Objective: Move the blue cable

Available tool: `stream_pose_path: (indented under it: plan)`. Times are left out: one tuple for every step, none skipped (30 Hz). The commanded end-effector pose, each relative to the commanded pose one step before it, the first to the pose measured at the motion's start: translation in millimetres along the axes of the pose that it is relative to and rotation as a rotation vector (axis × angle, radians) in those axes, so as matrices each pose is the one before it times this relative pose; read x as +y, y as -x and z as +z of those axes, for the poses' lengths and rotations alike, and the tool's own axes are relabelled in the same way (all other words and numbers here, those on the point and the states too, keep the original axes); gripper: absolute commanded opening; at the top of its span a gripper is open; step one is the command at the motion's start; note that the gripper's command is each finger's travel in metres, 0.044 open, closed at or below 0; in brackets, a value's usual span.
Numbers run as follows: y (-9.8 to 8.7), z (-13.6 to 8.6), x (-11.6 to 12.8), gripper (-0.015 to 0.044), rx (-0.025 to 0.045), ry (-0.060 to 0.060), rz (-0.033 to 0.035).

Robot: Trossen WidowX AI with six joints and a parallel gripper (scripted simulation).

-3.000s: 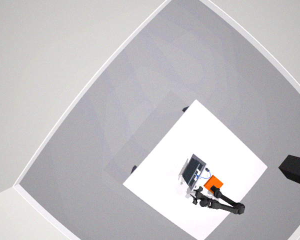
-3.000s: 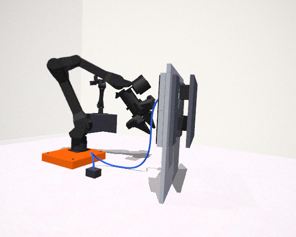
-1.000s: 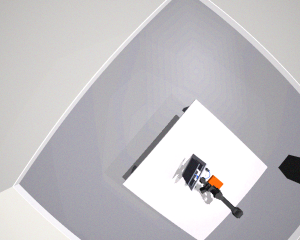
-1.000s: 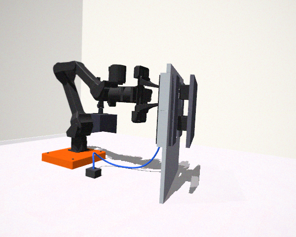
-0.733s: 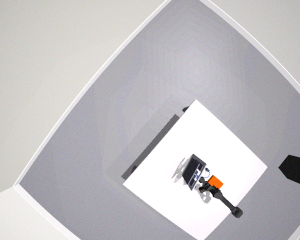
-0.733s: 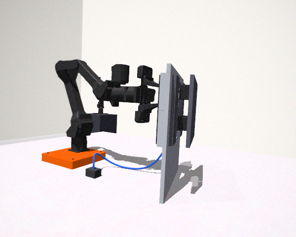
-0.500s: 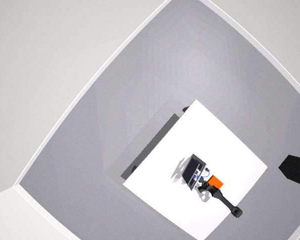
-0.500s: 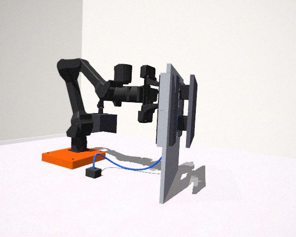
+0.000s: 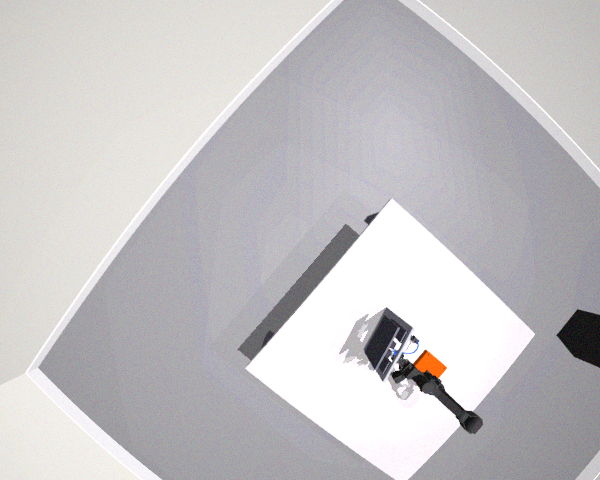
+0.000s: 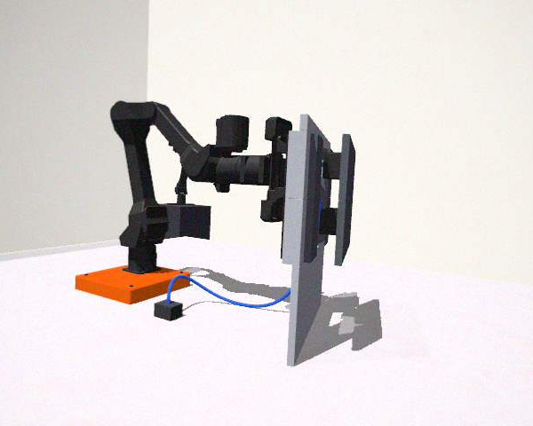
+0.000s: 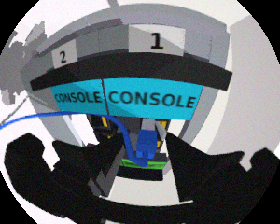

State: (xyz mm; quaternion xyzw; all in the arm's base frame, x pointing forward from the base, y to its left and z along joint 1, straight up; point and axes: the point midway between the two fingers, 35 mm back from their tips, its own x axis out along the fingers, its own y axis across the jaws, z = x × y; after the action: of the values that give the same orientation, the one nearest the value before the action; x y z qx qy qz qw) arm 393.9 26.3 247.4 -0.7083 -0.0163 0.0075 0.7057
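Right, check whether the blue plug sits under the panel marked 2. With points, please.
No, the blue plug (image 11: 146, 142) sits below the label marked 1 (image 11: 157, 39).

The cable (image 9: 412, 351) (image 10: 258, 305) (image 11: 51, 114) is blue, the base plate (image 9: 425, 362) (image 10: 131, 295) orange, the CONSOLE labels (image 11: 151, 99) cyan with dark lettering.

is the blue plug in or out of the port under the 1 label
In, as far as the wrist view shows: the blue plug sits at the opening beneath label 1, between the claw's fingers; its seating depth can't be told.
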Motion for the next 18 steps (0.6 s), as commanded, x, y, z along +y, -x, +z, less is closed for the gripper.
stream_pose_path:
  plan:
    - [-6.17, 2.88, -2.44, 0.0239, -0.00123, 0.0022, -0.00923]
    - [-1.26, 0.38, 0.18, 0.0239, 0.0, 0.0, -0.0001]
    - [-0.76, 0.23, 0.11, 0.0239, 0.0, 0.0, -0.00006]
    - [-0.25, 0.08, 0.04, 0.0239, 0.0, 0.0, -0.00002]
    - [0.0, 0.0, 0.0, 0.0239, 0.0, 0.0, 0.0]
    - [0.0, 0.0, 0.0, 0.0239, 0.0, 0.0, 0.0]
    - [1.76, -1.54, 2.93, 0.0233, 0.00148, -0.0021, 0.00916]
    - [0.0, 0.0, 0.0, 0.0226, 0.0, 0.0, 0.0]
    - [0.0, 0.0, 0.0, 0.0219, 0.0, 0.0, 0.0]
    - [0.0, 0.0, 0.0, 0.0213, 0.0, 0.0, 0.0]
    - [0.0, 0.0, 0.0, 0.0206, 0.0, 0.0, 0.0]
    - [0.0, 0.0, 0.0, 0.0199, 0.0, 0.0, 0.0]
    - [0.0, 0.0, 0.0, 0.0193, 0.0, 0.0, 0.0]
    - [0.0, 0.0, 0.0, 0.0186, 0.0, 0.0, 0.0]
    - [0.0, 0.0, 0.0, 0.0179, 0.0, 0.0, 0.0]
    - [0.0, 0.0, 0.0, 0.0173, 0.0, 0.0, 0.0]
    - [0.0, 0.0, 0.0, 0.0166, 0.0, 0.0, 0.0]
    - [0.0, 0.0, 0.0, 0.0159, 0.0, 0.0, 0.0]
